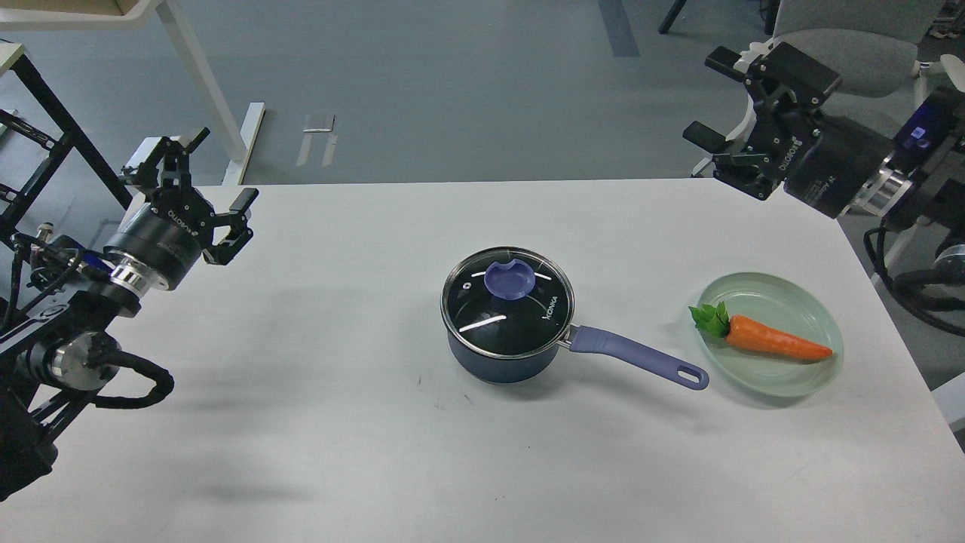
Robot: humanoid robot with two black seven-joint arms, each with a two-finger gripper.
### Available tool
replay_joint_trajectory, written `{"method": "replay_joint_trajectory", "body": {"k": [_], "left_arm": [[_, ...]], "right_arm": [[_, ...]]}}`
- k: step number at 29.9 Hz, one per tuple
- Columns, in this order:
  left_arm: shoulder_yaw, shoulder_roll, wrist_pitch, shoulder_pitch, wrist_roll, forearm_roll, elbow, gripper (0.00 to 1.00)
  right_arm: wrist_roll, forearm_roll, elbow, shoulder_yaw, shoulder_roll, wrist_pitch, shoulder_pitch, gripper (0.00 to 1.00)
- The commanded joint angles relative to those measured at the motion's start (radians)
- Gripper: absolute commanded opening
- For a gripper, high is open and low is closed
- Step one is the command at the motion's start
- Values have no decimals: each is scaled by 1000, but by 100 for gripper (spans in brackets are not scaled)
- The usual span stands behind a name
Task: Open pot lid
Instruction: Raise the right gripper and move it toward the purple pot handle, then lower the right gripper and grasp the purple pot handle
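A dark blue pot [497,362] stands mid-table with its glass lid [507,302] on it. The lid has a purple knob [510,279]. The pot's purple handle [637,357] points right and toward me. My left gripper [202,175] is open and empty above the table's far left corner, far from the pot. My right gripper [720,105] is open and empty, raised high beyond the table's far right edge, well away from the lid.
A pale green plate [784,377] with a toy carrot [761,336] sits right of the pot handle. A grey office chair [852,45] stands behind my right gripper. A white table leg [211,90] and a black rack [45,136] stand at the far left.
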Motion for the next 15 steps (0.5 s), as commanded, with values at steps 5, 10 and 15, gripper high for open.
{"method": "replay_joint_trajectory", "body": {"k": [5, 10, 15], "left_arm": [[-2, 3, 1, -19, -7, 56, -15, 100], [-2, 13, 7, -19, -7, 56, -37, 100], [-2, 17, 10, -20, -6, 58, -60, 100]], "right_arm": [[0, -356, 64, -326, 18, -8, 378, 100], [0, -635, 107, -481, 67, -58, 506, 100], [0, -916, 124, -582, 95, -135, 512, 99]]}}
